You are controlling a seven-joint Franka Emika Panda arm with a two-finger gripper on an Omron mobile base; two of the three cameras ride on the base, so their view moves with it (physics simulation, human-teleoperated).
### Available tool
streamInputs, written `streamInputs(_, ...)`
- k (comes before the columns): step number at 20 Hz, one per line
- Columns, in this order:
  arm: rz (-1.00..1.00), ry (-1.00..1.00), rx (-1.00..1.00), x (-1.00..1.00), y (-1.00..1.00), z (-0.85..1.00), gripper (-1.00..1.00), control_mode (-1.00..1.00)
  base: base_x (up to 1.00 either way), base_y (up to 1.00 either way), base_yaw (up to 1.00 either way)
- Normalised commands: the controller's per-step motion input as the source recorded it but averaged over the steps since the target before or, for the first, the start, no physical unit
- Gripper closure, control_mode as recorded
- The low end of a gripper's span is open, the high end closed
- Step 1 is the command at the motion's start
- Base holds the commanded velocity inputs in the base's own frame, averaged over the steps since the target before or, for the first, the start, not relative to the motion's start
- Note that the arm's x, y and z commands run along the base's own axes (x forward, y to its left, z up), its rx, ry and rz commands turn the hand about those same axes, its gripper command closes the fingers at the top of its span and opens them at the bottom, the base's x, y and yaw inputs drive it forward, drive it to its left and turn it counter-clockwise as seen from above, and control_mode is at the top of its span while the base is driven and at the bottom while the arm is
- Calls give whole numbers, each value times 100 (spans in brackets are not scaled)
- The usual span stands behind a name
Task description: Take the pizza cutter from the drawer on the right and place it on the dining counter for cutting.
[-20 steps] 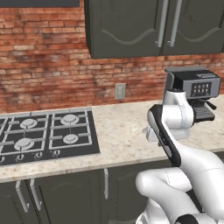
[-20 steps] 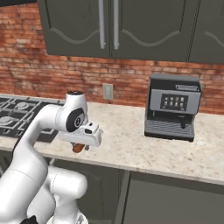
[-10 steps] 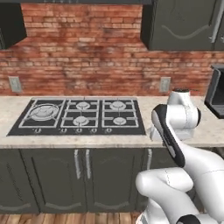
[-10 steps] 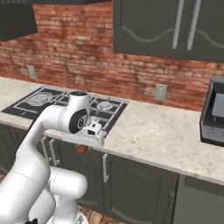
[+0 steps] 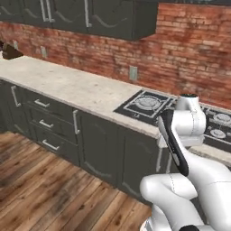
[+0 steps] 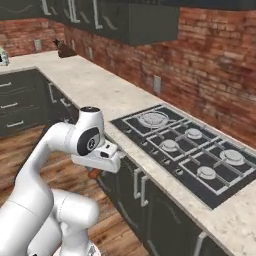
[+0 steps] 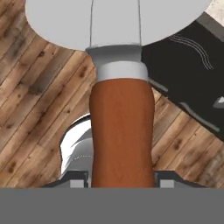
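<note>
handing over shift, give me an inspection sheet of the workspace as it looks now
surface: beige speckled worktop along the brick wall, with a black gas hob set in it.
job's things: pizza cutter held in the gripper, reddish-brown handle toward the camera, silvery head beyond; the dining counter is not identifiable here.
clutter: small dark object at the far end of the worktop, too small to identify.
grippers: gripper hangs over the wooden floor in front of the cabinets, shut on the handle.
cables: nothing seen.
surroundings: dark grey cabinets, wall outlet.
</note>
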Motion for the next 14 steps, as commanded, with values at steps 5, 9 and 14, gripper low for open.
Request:
streamInputs(5,0,0,0,0,0,0,100,100,-23,48,100)
streamInputs(9,0,0,0,0,0,0,100,100,-25,52,99)
streamInputs(14,0,0,0,0,0,0,100,100,-5,56,92)
